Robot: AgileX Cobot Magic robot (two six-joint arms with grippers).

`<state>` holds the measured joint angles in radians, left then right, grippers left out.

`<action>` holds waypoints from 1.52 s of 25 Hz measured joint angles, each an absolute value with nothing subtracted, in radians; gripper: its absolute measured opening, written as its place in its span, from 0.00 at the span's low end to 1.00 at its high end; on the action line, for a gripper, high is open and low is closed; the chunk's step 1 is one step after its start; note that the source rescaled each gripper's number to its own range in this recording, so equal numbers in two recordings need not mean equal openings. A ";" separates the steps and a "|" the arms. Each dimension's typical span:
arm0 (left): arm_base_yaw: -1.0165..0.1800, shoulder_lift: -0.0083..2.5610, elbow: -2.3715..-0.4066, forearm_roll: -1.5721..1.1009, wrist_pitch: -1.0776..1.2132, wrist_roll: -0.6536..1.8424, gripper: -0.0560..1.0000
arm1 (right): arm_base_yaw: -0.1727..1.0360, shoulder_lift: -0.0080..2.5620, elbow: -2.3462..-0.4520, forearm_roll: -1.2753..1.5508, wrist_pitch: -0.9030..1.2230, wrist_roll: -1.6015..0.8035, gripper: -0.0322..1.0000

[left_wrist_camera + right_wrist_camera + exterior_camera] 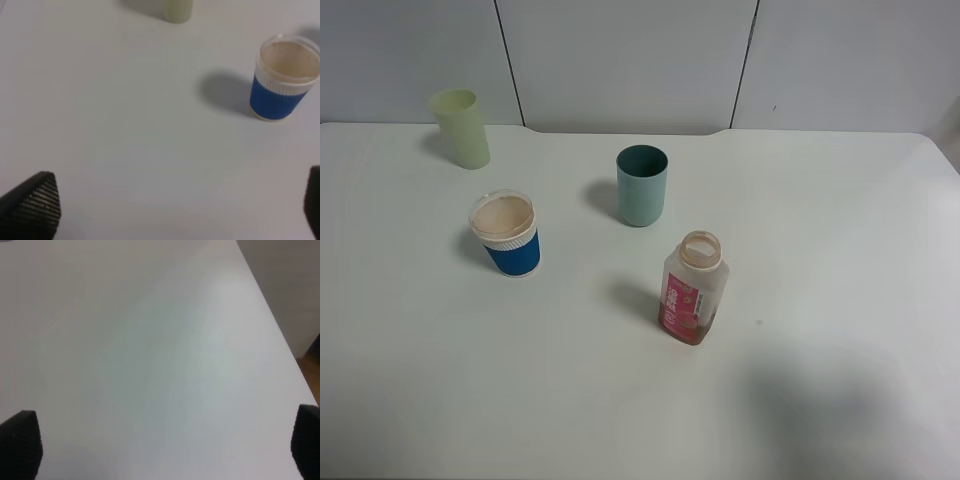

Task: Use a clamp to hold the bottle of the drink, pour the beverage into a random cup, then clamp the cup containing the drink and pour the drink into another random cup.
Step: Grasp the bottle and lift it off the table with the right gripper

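Near the bottle (692,290), teal cup (642,187), blue cup (510,240), pale tumbler (461,128); left clamp (177,200), right clamp (165,440) seemingly wide apart.

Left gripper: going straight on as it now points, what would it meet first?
Probably the bare tabletop, well short of the pale yellow-green tumbler, which stands farther ahead. The blue cup stands off to the side. Depth is unclear.

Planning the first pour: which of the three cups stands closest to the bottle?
The teal cup, just behind the bottle. The blue-sleeved cup stands farther left, and the pale yellow-green cup is far back left.
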<state>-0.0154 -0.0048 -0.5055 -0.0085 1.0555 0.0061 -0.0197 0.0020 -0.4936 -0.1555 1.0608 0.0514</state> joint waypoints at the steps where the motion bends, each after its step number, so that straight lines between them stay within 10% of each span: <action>1: -0.015 -0.005 -0.506 -0.008 1.055 0.006 0.99 | -0.020 0.010 -0.494 -0.156 1.061 0.051 1.00; 38: -0.015 -0.005 -0.506 -0.008 1.055 0.006 0.99 | 0.142 0.487 -0.499 -0.122 0.890 -0.137 1.00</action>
<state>-0.0154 -0.0048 -0.5055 -0.0085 1.0555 0.0061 0.1417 0.4874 -0.4991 -0.1225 0.8896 -0.1372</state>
